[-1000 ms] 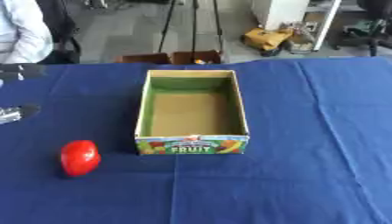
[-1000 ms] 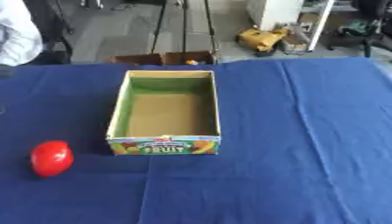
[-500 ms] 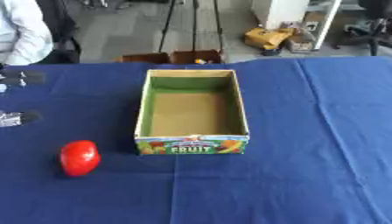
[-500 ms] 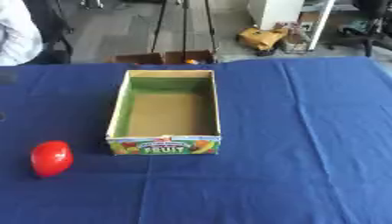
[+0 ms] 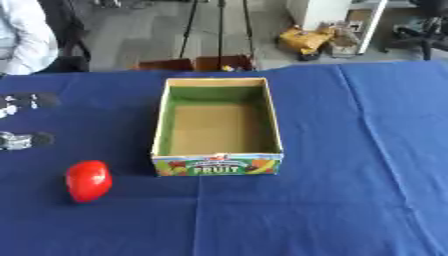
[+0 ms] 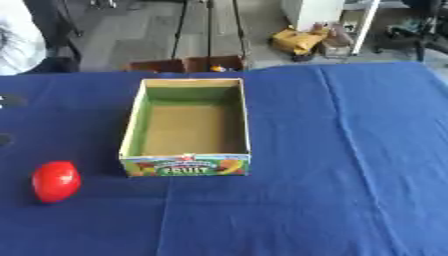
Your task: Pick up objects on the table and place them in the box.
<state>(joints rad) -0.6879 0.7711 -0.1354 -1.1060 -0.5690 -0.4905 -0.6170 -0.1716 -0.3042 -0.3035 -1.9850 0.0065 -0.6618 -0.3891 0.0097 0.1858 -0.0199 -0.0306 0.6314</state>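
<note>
I count one box point(image 5: 218, 125) and one red object point(image 5: 88, 180) on the surface point(image 5: 350, 150). The box is an open cardboard carton with green inner walls and a bare brown floor, nothing lying inside it. Its near face carries a printed band of fruit pictures with the word "FRUIT" in white; a smaller line above that word I cannot read. The red object, rounded and glossy, lies on the cloth to the left of the box's near corner, apart from it.

At the far left of the box, at the picture's edge, parts of my left hand point(image 5: 22, 139) show in black and silver; I cannot tell whether its fingers are apart or together. My right hand shows in neither view.

The surface is covered with a dark blue cloth, creased in long folds. Beyond the box's far side lies a grey floor with tripod legs point(image 5: 203, 25) and a yellow bundle point(image 5: 306, 39).
</note>
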